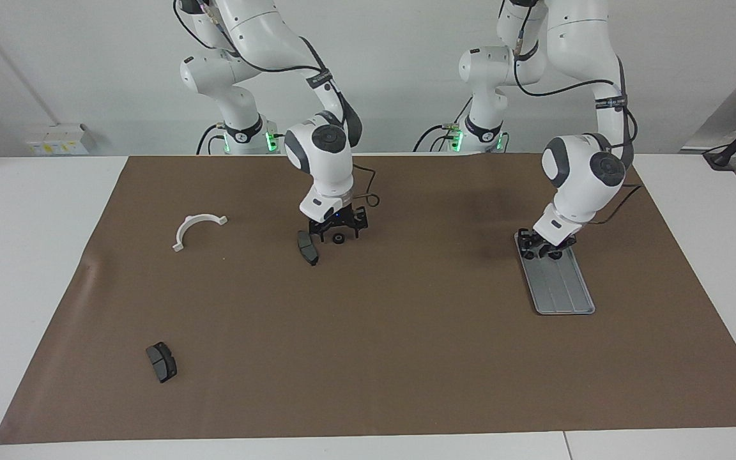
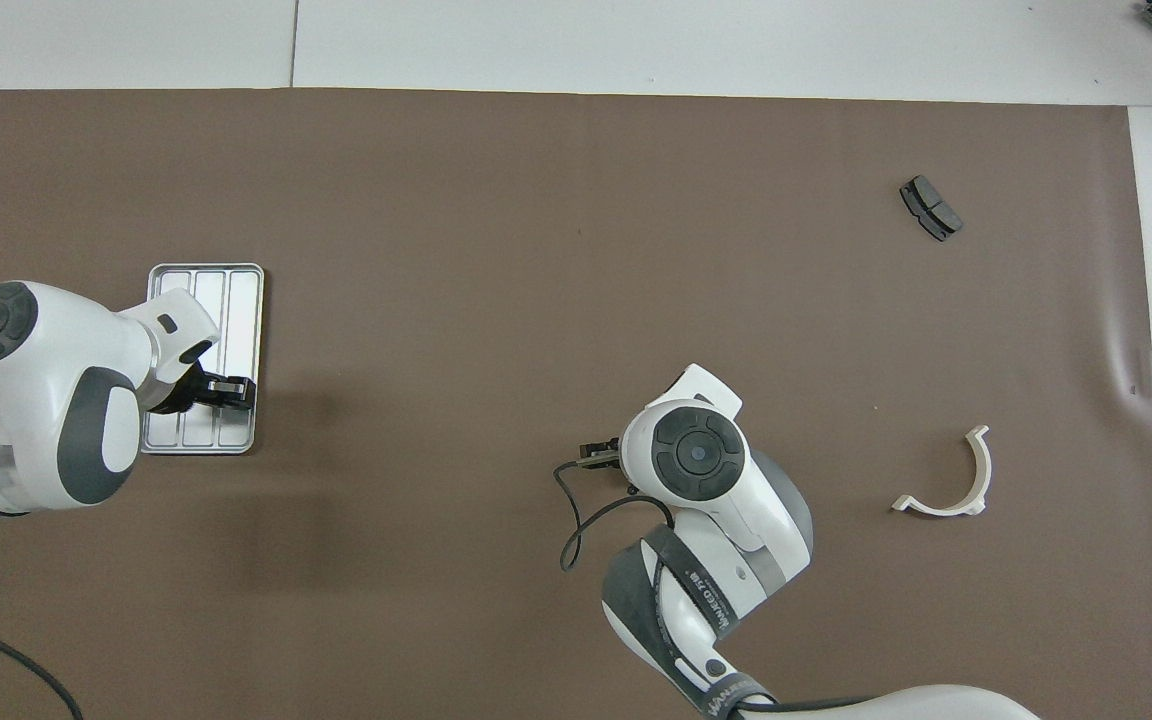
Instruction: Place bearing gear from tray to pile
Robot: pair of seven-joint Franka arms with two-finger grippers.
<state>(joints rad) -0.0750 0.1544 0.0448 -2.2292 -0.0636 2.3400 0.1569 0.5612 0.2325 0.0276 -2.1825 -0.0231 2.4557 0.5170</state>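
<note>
The silver ridged tray (image 1: 563,287) lies toward the left arm's end of the table; it also shows in the overhead view (image 2: 236,300). My left gripper (image 1: 544,248) is low over the tray's end nearest the robots. A small black bearing gear (image 1: 338,239) sits just under my right gripper (image 1: 337,231), whose fingers stand apart on either side of it. It is beside a dark grey brake pad (image 1: 307,248). The overhead view hides both under the right arm. The pile's white half-ring bracket (image 1: 197,229) and a second brake pad (image 1: 161,361) lie apart from them.
A brown mat (image 1: 368,358) covers the table. The bracket (image 2: 946,480) and the second brake pad (image 2: 931,207) lie toward the right arm's end. A black cable (image 2: 576,520) loops on the mat beside the right arm.
</note>
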